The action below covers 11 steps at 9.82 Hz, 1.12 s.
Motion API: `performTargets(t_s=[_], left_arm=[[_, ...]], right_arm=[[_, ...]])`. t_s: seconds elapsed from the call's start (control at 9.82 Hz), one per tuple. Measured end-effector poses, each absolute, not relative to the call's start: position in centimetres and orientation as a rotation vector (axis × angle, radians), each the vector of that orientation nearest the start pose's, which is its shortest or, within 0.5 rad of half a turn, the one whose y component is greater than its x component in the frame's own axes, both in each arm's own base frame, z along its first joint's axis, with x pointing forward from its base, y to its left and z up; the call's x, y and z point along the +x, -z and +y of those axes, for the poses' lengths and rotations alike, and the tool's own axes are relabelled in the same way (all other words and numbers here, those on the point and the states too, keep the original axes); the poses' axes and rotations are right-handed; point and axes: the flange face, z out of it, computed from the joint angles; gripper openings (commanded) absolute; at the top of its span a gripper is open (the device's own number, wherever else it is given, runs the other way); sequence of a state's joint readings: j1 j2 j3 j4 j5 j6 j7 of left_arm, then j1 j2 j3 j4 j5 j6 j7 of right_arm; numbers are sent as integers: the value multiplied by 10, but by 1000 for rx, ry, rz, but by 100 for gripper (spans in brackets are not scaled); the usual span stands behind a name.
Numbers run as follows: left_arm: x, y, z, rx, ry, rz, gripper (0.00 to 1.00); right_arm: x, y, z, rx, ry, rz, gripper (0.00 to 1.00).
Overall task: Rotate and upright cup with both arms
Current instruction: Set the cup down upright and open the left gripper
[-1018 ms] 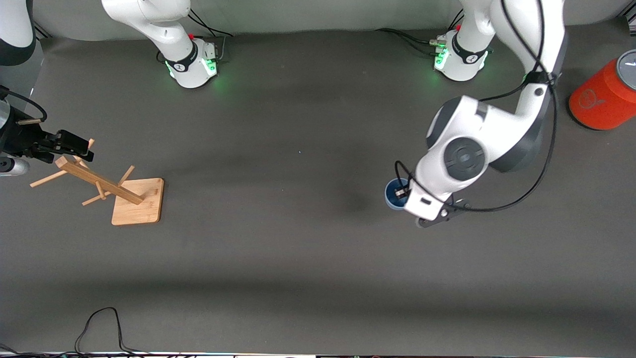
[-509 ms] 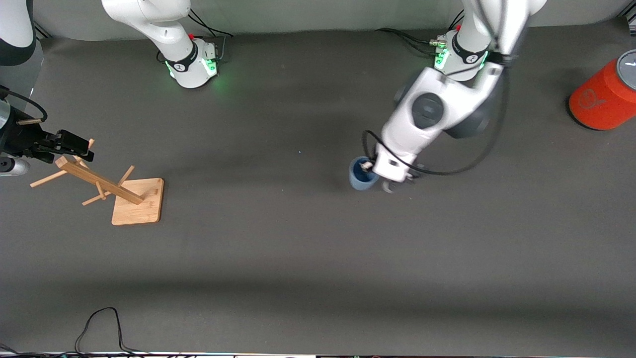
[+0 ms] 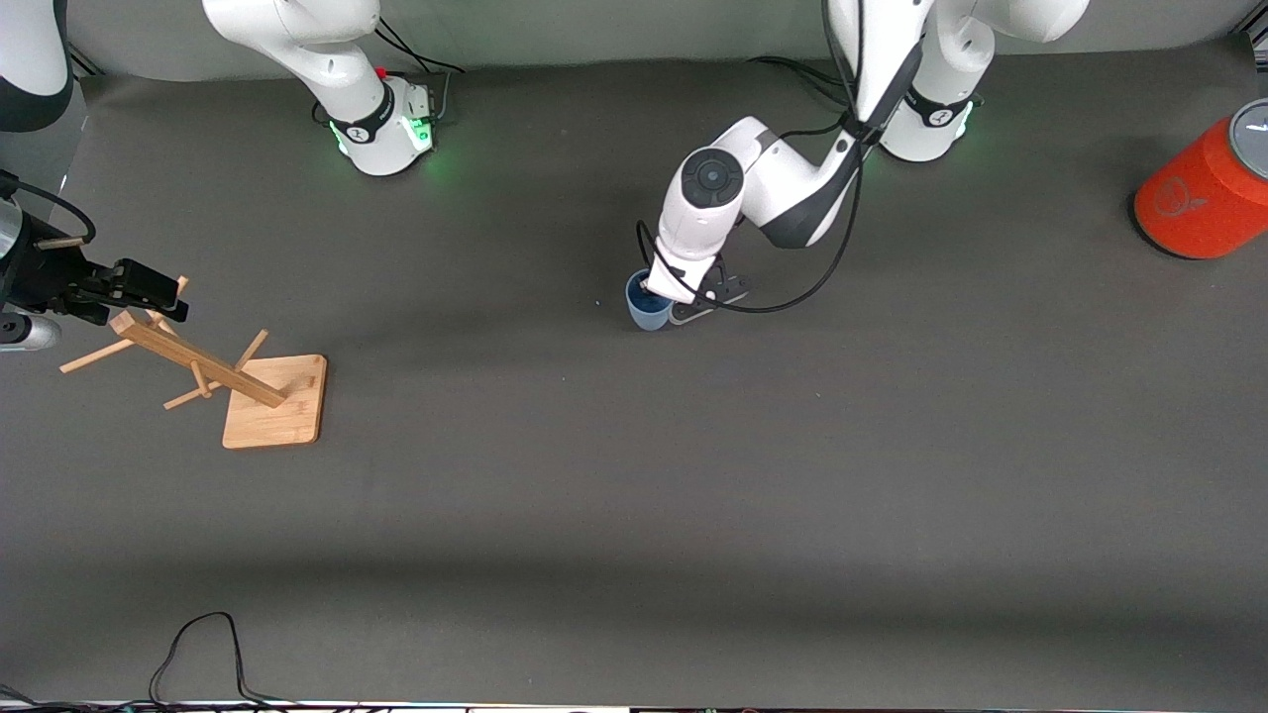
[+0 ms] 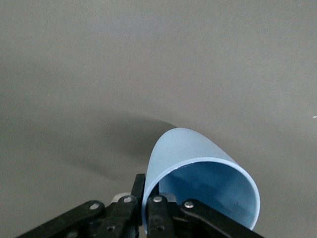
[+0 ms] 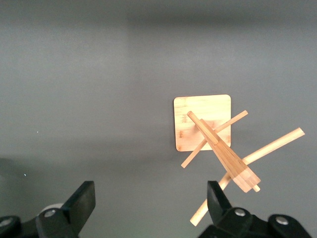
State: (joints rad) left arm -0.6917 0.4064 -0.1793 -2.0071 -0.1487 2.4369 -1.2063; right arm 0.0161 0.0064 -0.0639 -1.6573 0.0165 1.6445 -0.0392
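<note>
The pale-blue cup (image 3: 644, 307) is over the middle of the table, below the left arm's wrist. My left gripper (image 3: 662, 295) is shut on its rim, one finger inside the wall and one outside. In the left wrist view the cup (image 4: 195, 158) shows its open mouth toward the camera, with the left gripper (image 4: 148, 210) pinching the rim. My right gripper (image 3: 158, 290) waits at the right arm's end of the table, over the top of the wooden rack (image 3: 260, 396). The right gripper (image 5: 151, 198) is open with nothing between its fingers.
The wooden rack (image 5: 213, 136) stands on its square base with pegs sticking out. A big orange-red cylinder (image 3: 1204, 198) with a grey lid stands at the left arm's end of the table. A black cable (image 3: 198, 644) loops near the table edge closest to the front camera.
The left arm has carried the cup from the left arm's end toward the table's middle and closer to the bases. The right arm has not moved.
</note>
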Motion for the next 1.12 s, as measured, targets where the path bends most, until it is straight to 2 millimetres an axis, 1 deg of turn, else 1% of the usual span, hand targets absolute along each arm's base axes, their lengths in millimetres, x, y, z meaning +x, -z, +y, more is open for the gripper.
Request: performTargets(t_s=[0.1, 0.2, 0.31, 0.41, 0.61, 0.81, 0.92, 1.02, 1.12], left_arm=[[396, -253, -463, -3155, -210, -747, 4], [397, -249, -462, -3153, -206, -746, 38], [398, -248, -461, -3151, -203, -743, 79], [398, -248, -462, -3152, -201, -740, 100], [400, -251, -462, -3156, -177, -720, 100], [413, -264, -457, -3157, -155, -717, 100], [427, -280, -447, -3131, -181, -695, 100], [448, -307, -429, -3108, -226, -606, 100], [470, -343, -406, -3096, -284, -448, 100]], right_arm=[[560, -586, -25, -3125, -29, 16, 100], [560, -586, -25, -3125, -30, 16, 100], [560, -586, -25, -3125, -30, 16, 100], [560, -586, -25, -3125, -30, 16, 100], [560, -586, -25, -3125, -30, 16, 100], [560, -586, -25, -3125, -30, 16, 100], [560, -586, -25, -3125, -30, 15, 100], [560, -586, -25, -3125, -30, 15, 100], [560, -586, -25, -3125, -31, 15, 100]])
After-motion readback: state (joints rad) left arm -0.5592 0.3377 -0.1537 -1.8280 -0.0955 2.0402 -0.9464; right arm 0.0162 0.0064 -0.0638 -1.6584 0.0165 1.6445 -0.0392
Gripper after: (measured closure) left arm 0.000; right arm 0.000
